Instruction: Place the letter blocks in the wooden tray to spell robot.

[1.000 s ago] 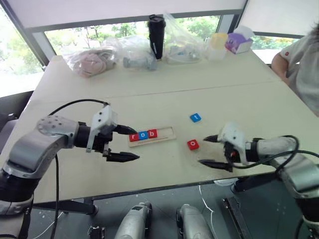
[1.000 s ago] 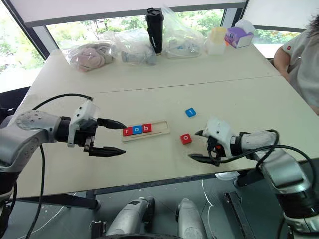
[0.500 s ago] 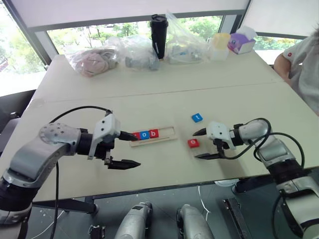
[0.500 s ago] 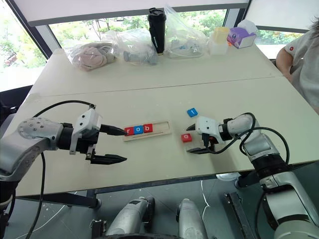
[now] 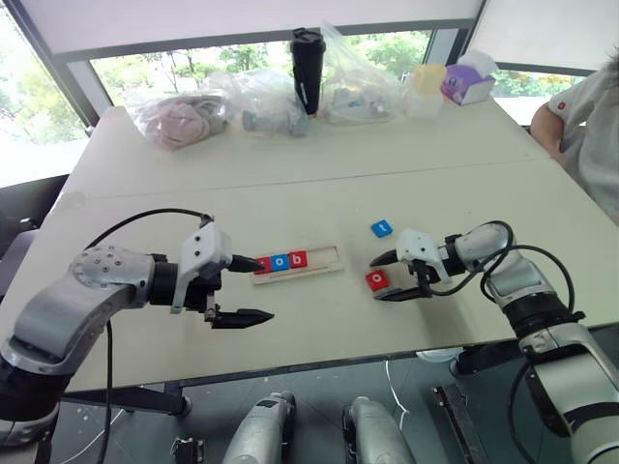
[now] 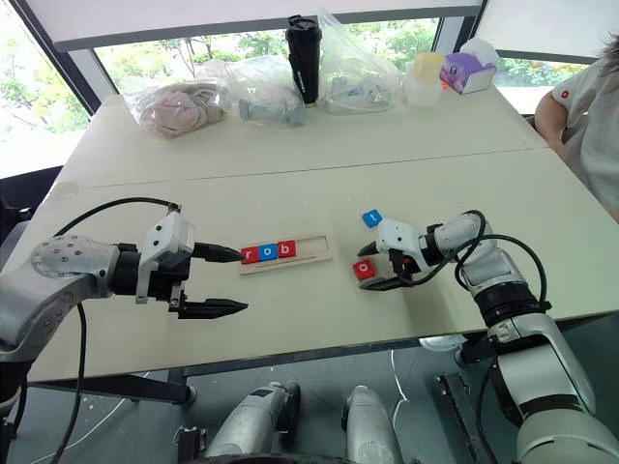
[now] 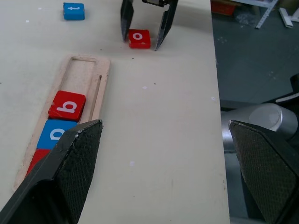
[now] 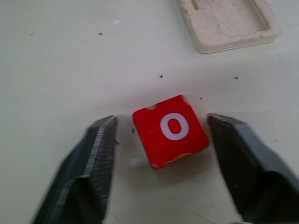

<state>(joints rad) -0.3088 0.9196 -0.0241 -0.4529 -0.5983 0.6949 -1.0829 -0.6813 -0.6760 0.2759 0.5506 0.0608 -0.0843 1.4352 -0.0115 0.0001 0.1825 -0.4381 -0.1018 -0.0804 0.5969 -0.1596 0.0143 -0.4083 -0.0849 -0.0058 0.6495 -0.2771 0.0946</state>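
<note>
Spelling three-fifths done: r, o, b fill wooden tray [image 5: 298,262] left end. Right gripper [image 8: 161,140] brackets red o block [image 8: 171,130], jaws not yet touching. Blue t block [image 5: 381,228] farther back; left gripper [image 5: 253,288] spread, empty.

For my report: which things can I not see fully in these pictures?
- Red r block: in the left eye view, the left pincer's upper finger covers part of it.
- Plastic bags at the far table edge: contents too small to name.
- Person: cut off by the right edge of both eye views.
</note>
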